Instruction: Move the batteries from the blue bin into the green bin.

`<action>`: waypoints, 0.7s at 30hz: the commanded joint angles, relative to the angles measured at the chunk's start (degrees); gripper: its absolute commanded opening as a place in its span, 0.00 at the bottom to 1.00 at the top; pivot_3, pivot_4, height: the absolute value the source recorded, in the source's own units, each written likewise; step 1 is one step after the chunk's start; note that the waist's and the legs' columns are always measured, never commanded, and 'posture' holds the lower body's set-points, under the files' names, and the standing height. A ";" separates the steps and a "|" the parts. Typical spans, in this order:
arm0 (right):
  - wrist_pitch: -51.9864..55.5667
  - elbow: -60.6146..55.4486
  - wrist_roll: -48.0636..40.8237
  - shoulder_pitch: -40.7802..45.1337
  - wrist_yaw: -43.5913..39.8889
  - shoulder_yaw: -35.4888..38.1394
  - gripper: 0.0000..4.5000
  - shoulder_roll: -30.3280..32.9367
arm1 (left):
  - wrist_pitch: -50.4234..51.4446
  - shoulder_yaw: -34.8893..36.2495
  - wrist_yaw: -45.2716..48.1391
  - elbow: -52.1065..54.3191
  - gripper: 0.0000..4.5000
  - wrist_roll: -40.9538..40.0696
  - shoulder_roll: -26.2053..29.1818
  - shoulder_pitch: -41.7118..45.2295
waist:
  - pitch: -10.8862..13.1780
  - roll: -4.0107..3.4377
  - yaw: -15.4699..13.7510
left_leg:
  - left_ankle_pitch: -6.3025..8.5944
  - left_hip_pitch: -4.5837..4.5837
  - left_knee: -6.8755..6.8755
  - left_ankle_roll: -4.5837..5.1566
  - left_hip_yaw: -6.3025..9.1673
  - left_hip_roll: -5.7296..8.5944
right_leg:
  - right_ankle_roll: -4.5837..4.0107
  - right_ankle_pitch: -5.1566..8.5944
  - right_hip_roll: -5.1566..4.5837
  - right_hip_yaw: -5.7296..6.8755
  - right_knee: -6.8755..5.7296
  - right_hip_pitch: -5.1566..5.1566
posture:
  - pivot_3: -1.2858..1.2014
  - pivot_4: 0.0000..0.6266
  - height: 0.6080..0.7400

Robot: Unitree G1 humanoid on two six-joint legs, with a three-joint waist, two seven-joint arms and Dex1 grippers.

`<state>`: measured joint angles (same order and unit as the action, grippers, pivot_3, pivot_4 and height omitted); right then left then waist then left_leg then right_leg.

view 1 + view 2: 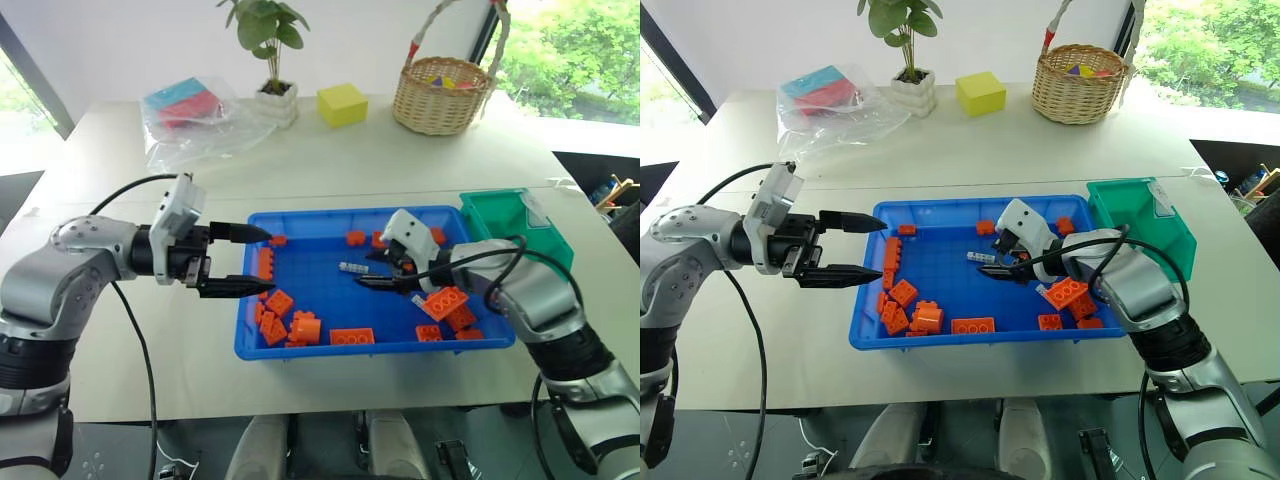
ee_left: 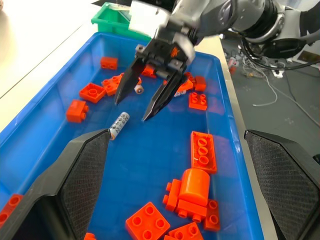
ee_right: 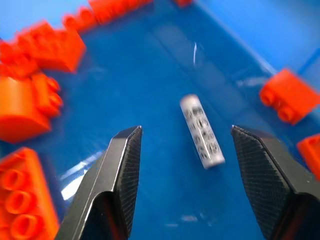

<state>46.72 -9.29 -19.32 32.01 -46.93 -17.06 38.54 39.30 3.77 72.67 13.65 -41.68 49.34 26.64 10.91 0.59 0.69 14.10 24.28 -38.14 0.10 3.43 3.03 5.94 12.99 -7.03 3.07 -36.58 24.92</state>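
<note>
Battery (image 3: pixel 202 131) lies in blue bin (image 1: pixel 300 345); right hand (image 2: pixel 141 104) points down, open, empty.

Left gripper (image 1: pixel 243 259) held out level, pointing across to the right, fingers spread wide with nothing between them. Right gripper (image 1: pixel 374 269) angled down and leftward, fingers parted too, also empty.

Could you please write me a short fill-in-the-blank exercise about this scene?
1. The right gripper hovers with its jaws ____ over the large bright-blue plastic tray.
2. A slim whitish battery lies on the tray's ____.
3. The small teal-green plastic bin stands at the tray's far ____ corner.
4. The studded toy bricks are ____.

Missing words: open; floor; right; orange
</note>
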 commanded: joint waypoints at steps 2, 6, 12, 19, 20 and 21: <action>-3.38 3.45 2.75 1.82 -0.63 -0.93 0.64 -1.60 | -0.81 1.92 -0.50 1.68 1.00 -0.45 0.61 -0.33 | 0.00 0.00 0.06 | 0.00 0.00 0.00 0.00 0.00 0.00 | 0.00 0.00 0.00 0.00 -0.02 0.00 | 0.52 0.24 0.71; -4.74 6.93 5.27 2.01 -0.08 -1.47 0.64 -3.13 | -0.77 2.09 -0.87 1.79 1.00 -0.69 0.53 -0.49 | 0.00 0.00 0.02 | 0.00 -0.01 0.00 -0.01 -0.01 0.00 | 0.00 0.00 0.00 -0.01 -0.02 0.00 | 0.52 0.24 0.71; -3.79 5.73 5.38 1.12 0.00 0.47 0.11 -4.06 | -0.82 2.00 -1.02 1.45 1.00 -0.79 0.35 -0.24 | 0.00 0.00 0.01 | 0.00 -0.09 0.00 -0.01 0.00 0.00 | 0.00 0.00 0.01 0.00 -0.03 -0.06 | 0.52 0.24 0.71; 3.58 -3.64 1.10 -0.48 2.85 12.70 0.01 -0.32 | -1.86 1.22 -0.69 0.41 1.00 0.13 0.09 0.59 | 0.01 -0.01 -0.20 | 0.00 -0.07 0.00 -0.01 0.00 0.01 | 0.00 0.00 0.00 -0.01 -0.03 -0.06 | 0.52 0.24 0.71; 4.86 -4.49 0.54 -0.61 3.61 15.58 0.01 0.86 | -1.91 1.25 -0.69 0.31 1.00 0.08 0.10 0.63 | 0.01 -0.01 -0.28 | 0.00 -0.07 0.00 -0.01 0.00 0.01 | 0.00 0.00 0.00 -0.01 -0.03 -0.06 | 0.52 0.24 0.71; 5.86 -4.90 0.15 -0.97 4.18 18.84 0.01 2.59 | -2.01 1.19 -0.69 0.16 1.00 0.10 0.06 0.69 | 0.01 -0.01 -0.40 | 0.00 -0.07 0.00 -0.01 0.01 0.02 | 0.00 0.00 0.00 -0.01 -0.02 -0.08 | 0.52 0.24 0.71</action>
<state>51.08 -11.53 -18.13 30.66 -44.02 -4.94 38.81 38.19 3.70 71.99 13.51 -41.61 49.22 26.59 10.91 0.59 0.30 14.10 24.21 -38.14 0.10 3.44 3.05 5.94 12.99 -7.04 3.07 -36.59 24.84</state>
